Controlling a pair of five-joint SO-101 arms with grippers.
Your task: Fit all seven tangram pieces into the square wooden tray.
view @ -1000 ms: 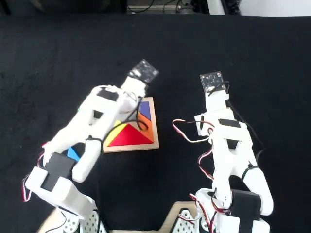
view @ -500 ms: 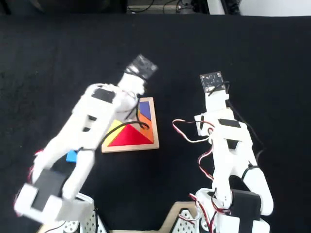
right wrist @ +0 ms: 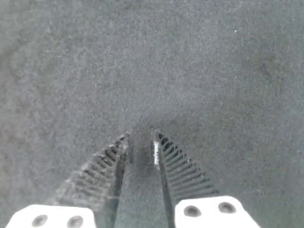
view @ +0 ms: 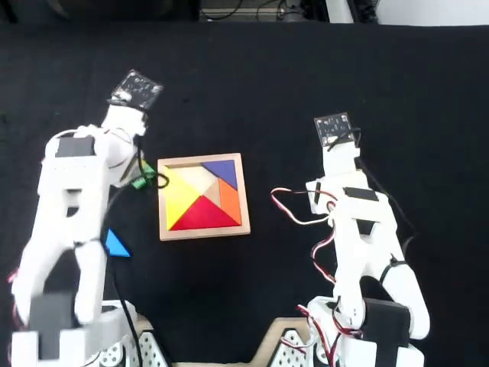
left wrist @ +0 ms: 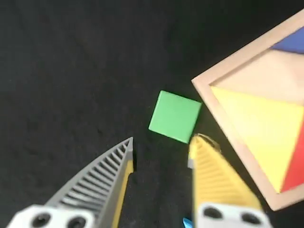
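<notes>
On the bench (view: 321,76), in the high view, you have the square wooden tray (view: 203,232) holding coloured pieces (view: 205,212); the green square (view: 140,183) lies just beside the tray on the left arm's (view: 72,191) side; the blue triangle (view: 116,244) lies nearer that arm's base; the right arm (view: 359,222) stands well apart from the tray. In the left wrist view, your left end effector (left wrist: 164,140) is spread apart, holding nothing, the green square just ahead of its tips, the tray rim close by. In the right wrist view, your right end effector (right wrist: 141,137) is nearly together over bare bench, gripping nothing.
</notes>
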